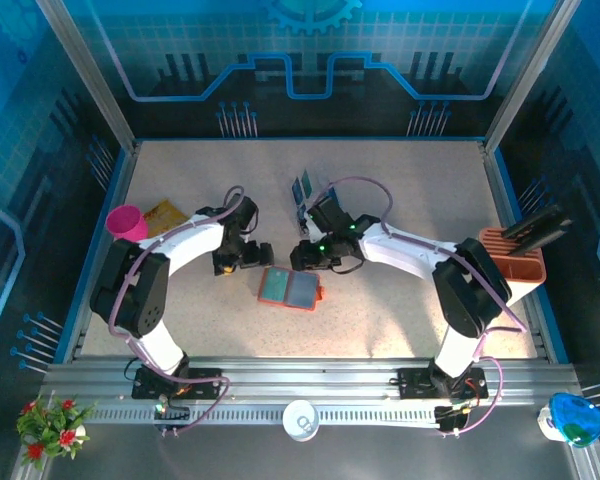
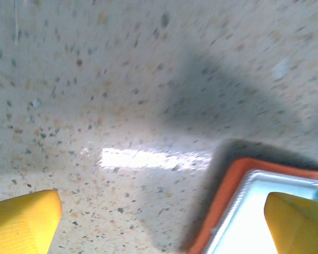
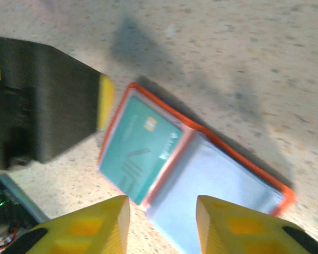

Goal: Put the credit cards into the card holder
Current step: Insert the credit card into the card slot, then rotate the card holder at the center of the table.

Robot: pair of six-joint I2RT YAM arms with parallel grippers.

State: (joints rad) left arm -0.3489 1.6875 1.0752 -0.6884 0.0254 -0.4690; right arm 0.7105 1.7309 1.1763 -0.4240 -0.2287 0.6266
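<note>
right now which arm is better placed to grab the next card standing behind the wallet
Probably right. The upright cards stand just beside the right arm; the right tool is open and empty by the card holder. The left tool is open too, but that arm is farther from them.

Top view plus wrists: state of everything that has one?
card holder: open, lying flat.
teal card: lying on one half of the card holder.
left gripper: open, empty.
right gripper: open, empty, above the card holder.
</note>
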